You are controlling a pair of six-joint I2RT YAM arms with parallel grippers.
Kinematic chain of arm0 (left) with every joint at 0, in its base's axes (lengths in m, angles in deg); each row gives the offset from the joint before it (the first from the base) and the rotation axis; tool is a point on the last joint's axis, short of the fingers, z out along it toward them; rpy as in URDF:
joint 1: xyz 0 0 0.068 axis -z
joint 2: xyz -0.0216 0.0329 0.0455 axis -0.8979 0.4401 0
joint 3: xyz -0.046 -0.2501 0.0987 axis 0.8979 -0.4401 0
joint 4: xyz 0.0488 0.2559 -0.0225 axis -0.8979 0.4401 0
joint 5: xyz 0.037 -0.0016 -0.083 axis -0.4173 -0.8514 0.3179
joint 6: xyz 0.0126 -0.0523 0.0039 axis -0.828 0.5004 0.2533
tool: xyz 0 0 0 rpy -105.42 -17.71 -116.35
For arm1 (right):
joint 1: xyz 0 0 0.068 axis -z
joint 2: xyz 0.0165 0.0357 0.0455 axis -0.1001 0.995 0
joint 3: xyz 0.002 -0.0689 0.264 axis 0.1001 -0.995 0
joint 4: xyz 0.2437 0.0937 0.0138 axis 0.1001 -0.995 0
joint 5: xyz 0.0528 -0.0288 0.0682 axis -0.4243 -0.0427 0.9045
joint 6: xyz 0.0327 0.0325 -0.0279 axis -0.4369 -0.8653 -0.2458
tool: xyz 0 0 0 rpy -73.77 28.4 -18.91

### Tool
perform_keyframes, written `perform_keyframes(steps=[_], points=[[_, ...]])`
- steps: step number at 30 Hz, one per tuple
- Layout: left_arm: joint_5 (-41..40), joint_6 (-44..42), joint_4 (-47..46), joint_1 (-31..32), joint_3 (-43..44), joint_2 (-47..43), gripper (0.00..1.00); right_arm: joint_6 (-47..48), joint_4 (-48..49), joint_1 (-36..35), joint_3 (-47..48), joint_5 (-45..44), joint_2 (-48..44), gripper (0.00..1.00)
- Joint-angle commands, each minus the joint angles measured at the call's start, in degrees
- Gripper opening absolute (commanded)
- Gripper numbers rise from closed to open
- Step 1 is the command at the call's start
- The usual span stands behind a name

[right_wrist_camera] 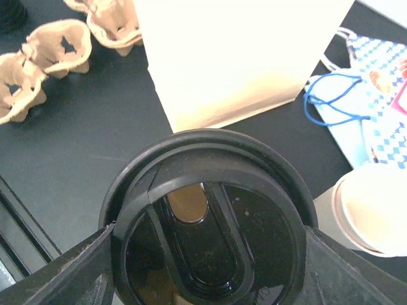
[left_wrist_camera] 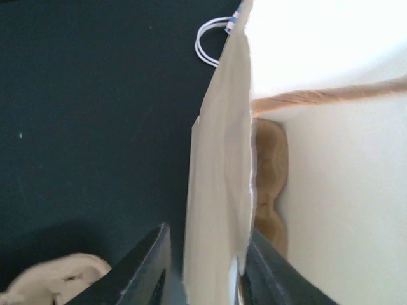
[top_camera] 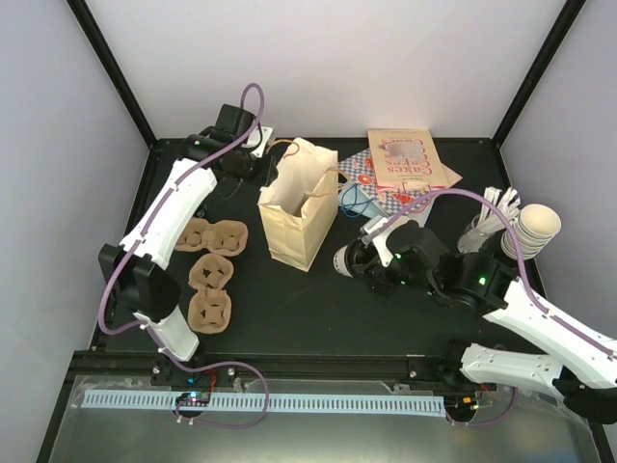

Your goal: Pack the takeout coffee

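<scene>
two arms engaged: my right fingers (right_wrist_camera: 63, 276) clamp both sides of the takeout coffee (right_wrist_camera: 210, 222), held up in the air just right of the paper bag (top_camera: 294, 231). the bag's open mouth lies up and left of the cup, right arm nearest; left fingers (left_wrist_camera: 143, 273) straddle the bag's far-left edge, pinch unclear to me.
</scene>
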Motion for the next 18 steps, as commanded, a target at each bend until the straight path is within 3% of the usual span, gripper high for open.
perform_keyframes(steps=[1, 7, 18], points=[[0.1, -1.0, 5.6, 0.3, 4.6, 2.1, 0.26, 0.9, -1.9, -0.2, 4.4, -3.6, -1.9, 0.63], [-3.0, -1.6, 4.5, 0.8, 0.9, -1.4, 0.02, 2.2, -3.8, -0.2, 7.2, -4.2, -3.3, 0.63], [-0.1, -5.9, 1.0, 0.9, -7.2, -12.7, 0.02, 2.6, -8.2, -0.2, 12.3, -14.1, -3.9, 0.63]])
